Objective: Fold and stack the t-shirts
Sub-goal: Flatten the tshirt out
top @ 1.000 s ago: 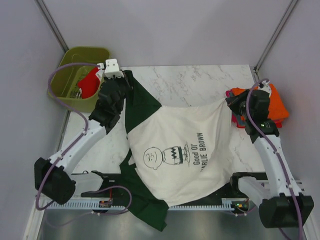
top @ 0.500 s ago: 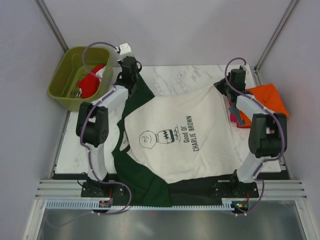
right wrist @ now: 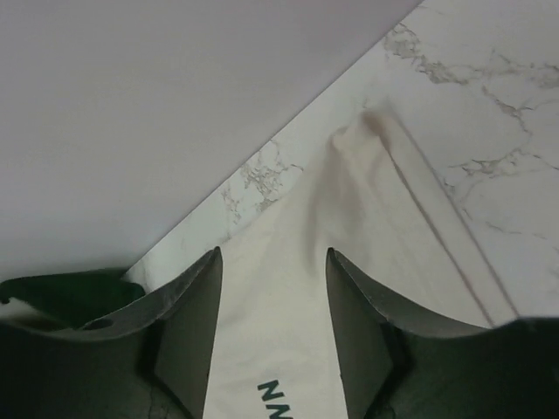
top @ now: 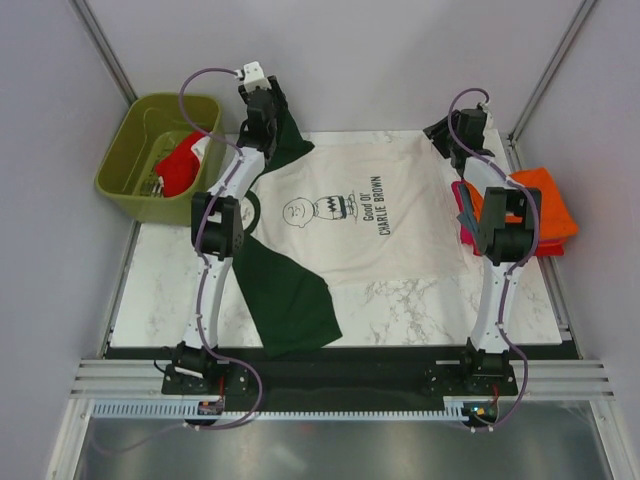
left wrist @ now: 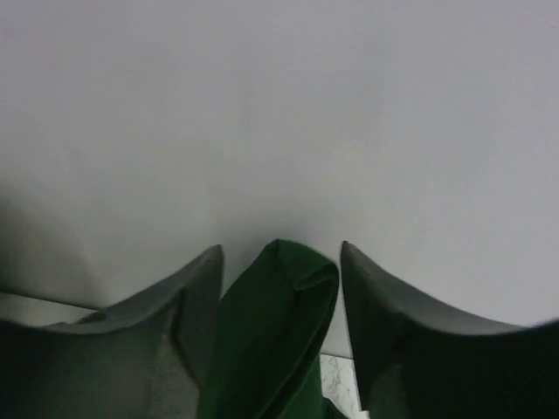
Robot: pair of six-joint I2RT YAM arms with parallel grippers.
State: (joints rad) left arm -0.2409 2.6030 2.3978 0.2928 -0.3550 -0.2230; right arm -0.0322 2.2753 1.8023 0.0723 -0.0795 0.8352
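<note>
The cream t-shirt (top: 360, 220) with the black Charlie Brown print lies spread flat across the far half of the marble table. One dark green sleeve (top: 290, 300) trails toward the near edge. Both arms are stretched out to the far edge. My left gripper (top: 272, 105) (left wrist: 280, 247) stands open at the shirt's far left corner, with a fold of green cloth (left wrist: 275, 332) standing loose between its fingers. My right gripper (top: 442, 135) (right wrist: 273, 251) is open just above the shirt's far right corner (right wrist: 288, 332), its fingers apart over the cream cloth.
An olive-green bin (top: 130, 150) at the far left holds a red shirt (top: 180, 165). A pile with an orange shirt (top: 540, 205) on top sits at the right table edge, beside the right arm. The back wall rises right behind both grippers.
Both arms reached to the far edge, dragging the cream shirt off the near edge and spreading it flat. Both grippers went from shut on the cloth to open.
</note>
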